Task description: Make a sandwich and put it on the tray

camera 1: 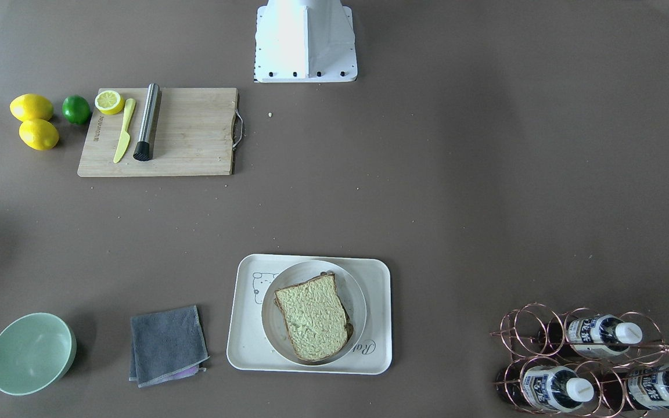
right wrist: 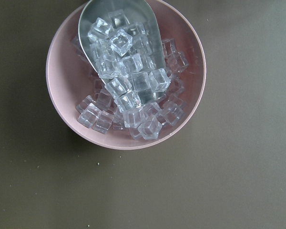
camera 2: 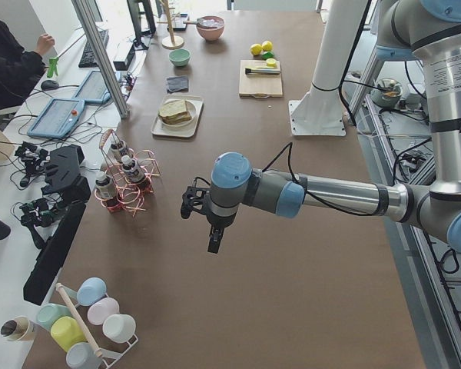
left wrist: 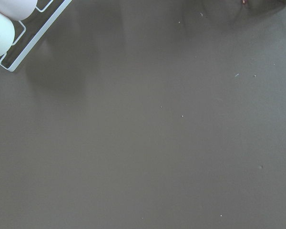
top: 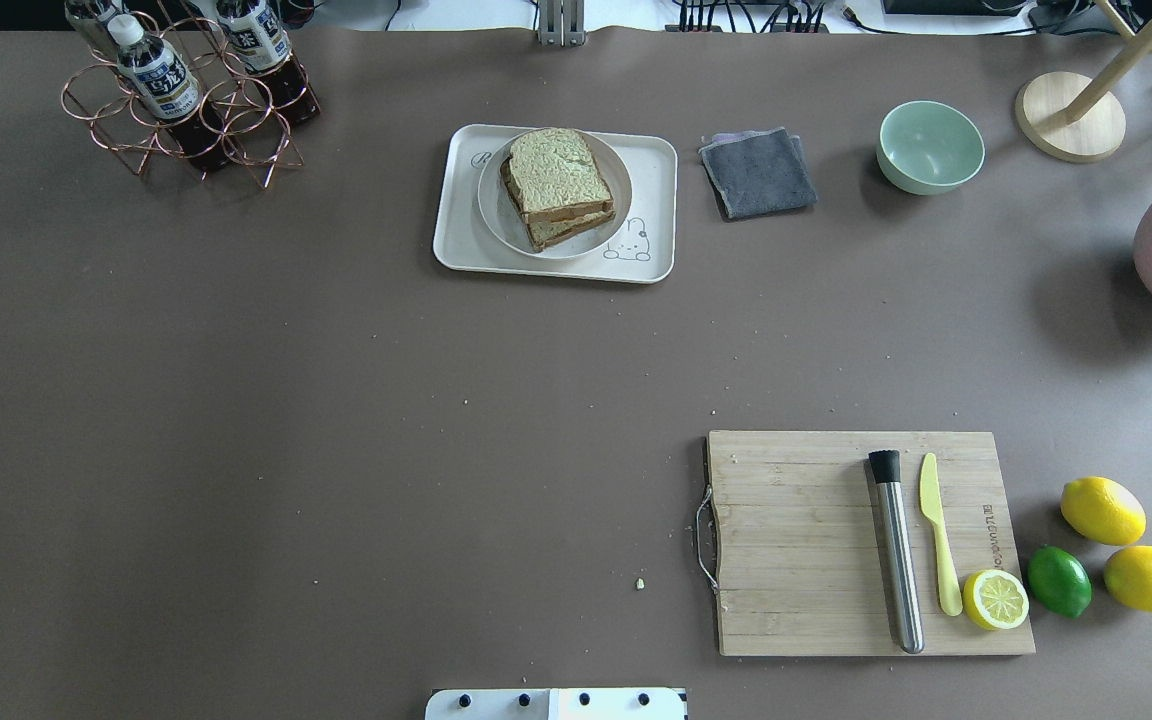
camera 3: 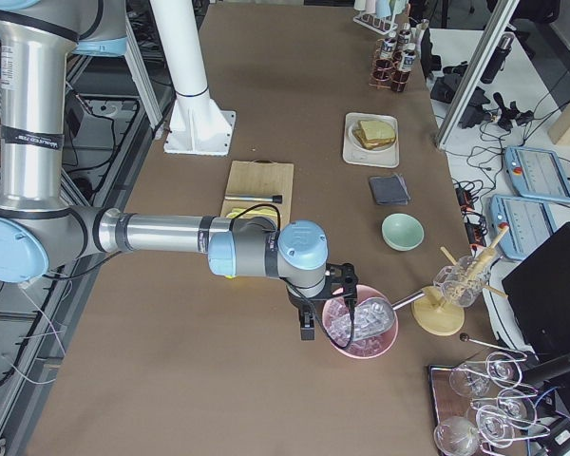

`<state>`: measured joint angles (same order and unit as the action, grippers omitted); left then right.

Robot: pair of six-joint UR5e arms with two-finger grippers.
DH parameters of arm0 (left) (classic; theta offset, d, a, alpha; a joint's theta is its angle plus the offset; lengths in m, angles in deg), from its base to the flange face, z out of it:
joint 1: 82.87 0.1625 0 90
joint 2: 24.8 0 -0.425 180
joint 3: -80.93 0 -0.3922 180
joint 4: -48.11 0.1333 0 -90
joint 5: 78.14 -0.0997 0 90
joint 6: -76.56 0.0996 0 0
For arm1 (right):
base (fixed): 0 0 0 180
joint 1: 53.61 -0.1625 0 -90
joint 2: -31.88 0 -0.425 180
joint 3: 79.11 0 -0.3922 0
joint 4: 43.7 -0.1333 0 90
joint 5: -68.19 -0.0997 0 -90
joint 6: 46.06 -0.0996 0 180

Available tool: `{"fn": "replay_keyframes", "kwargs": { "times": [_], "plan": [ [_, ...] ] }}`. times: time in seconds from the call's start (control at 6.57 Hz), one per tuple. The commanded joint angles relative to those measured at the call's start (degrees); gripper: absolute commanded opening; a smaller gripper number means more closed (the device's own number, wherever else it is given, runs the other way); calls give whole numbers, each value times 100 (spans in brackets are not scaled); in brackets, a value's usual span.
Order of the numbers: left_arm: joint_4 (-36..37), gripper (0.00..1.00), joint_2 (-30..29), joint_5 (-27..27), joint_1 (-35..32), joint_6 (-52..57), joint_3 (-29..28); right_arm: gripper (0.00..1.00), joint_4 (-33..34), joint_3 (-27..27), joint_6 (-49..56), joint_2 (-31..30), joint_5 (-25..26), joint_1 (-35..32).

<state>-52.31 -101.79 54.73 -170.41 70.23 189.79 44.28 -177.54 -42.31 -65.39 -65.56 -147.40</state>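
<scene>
The sandwich (camera 1: 314,316) lies on a round white plate (camera 1: 270,331) that stands on the cream tray (camera 1: 241,348) at the table's far side. It also shows in the overhead view (top: 556,175), where two bread slices are stacked on the tray (top: 456,245); the filling barely shows. My left gripper (camera 2: 213,241) hangs over bare table, far from the tray. My right gripper (camera 3: 307,328) hangs beside a pink bowl of ice (camera 3: 361,328). I cannot tell whether either gripper is open or shut.
A wooden cutting board (top: 796,540) holds a steel rod (top: 896,555), a yellow knife and a lemon half. Lemons (top: 1101,510) and a lime lie beside it. A grey cloth (top: 758,172), green bowl (top: 930,146) and bottle rack (top: 186,95) stand near the tray.
</scene>
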Motion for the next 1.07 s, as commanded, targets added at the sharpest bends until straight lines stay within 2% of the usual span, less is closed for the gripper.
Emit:
{"fn": "replay_keyframes", "kwargs": {
  "times": [0.0,0.91],
  "plan": [
    [-12,97,-18,2,-1,-27,-5,100,-9,0,-6,6,7,36],
    [-65,97,-26,20,-1,-27,-93,100,-18,-26,11,15,16,45]
  ]
}}
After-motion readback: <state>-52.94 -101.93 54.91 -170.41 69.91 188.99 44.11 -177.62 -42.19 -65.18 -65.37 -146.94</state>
